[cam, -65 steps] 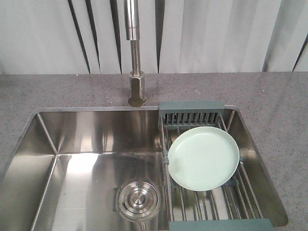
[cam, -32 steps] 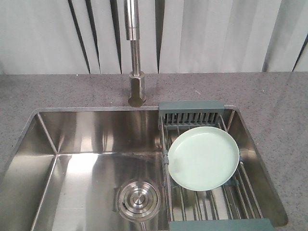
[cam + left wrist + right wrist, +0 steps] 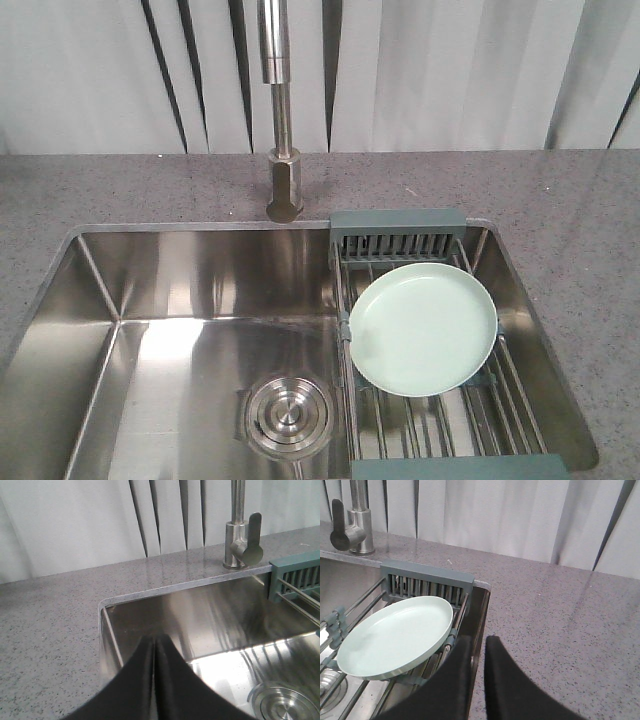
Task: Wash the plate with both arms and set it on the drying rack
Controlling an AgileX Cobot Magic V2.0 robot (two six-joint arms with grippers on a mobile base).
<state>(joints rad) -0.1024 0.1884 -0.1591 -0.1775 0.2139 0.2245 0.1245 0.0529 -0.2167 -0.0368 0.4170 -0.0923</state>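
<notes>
**Plate at rest on the rack, both claws empty**

Nearest the lens in the right wrist view, at lower centre: right gripper (image 3: 476, 645), black jaws a narrow slit apart, nothing between them, poised over the sink's right edge just beside the plate's near rim. In the left wrist view, at bottom centre: left gripper (image 3: 154, 642), jaws pressed together to a thin seam, equally empty, above the left part of the stainless sink (image 3: 150, 615).

Next outward, right of centre in the front view: plate (image 3: 422, 328), lying face up and slightly tilted across the rods of the drying rack (image 3: 398, 221), well clear of the round steel drain (image 3: 288, 414) at lower centre. Round, shallow, pale mint-green, glossy, plain, low raised rim; nearly as wide as the rack; no visible food or suds. Likely slick under the jaws.

Judged stage: either the very start or the very end, not decidable from this alone. If lifting for a wash: widen the right jaws first, approach the near rim low and flat, pinch only the rim, keep clear of the grey-blue crossbars. Bring the left claw in for the opposite rim before raising, to stop the glossy plate pivoting.

Farthest, top centre: faucet (image 3: 282, 110) rising from the speckled grey countertop (image 3: 560, 200), pale curtain behind.
</notes>
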